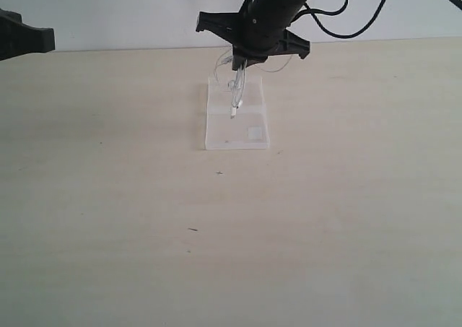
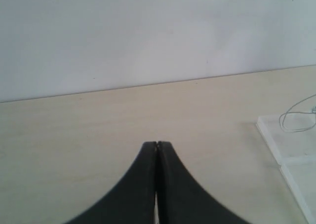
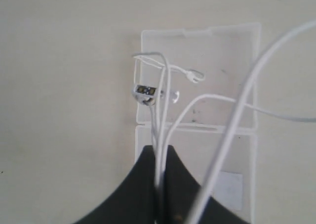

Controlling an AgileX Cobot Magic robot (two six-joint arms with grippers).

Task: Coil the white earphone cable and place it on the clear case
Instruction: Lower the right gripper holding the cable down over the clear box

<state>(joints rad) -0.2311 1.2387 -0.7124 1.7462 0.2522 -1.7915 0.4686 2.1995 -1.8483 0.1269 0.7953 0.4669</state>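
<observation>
The clear case (image 1: 237, 133) lies flat on the table at centre back, with a whitish square mark (image 1: 255, 133). My right gripper (image 1: 239, 66) hangs just above its far end, shut on the white earphone cable (image 1: 236, 89). In the right wrist view several strands of the cable (image 3: 164, 93) run out between the pinched fingertips (image 3: 159, 149) over the case (image 3: 239, 46), with an earbud (image 3: 145, 92) dangling and one loop trailing off to the side. My left gripper (image 2: 157, 145) is shut with nothing in it, off at the far left (image 1: 29, 40).
A thick black robot cable (image 1: 339, 24) loops behind the right arm. The left wrist view catches the case's corner (image 2: 276, 140) and a thin cable loop (image 2: 296, 121). Pale wooden table (image 1: 231, 255) stretches in front; a white wall stands behind.
</observation>
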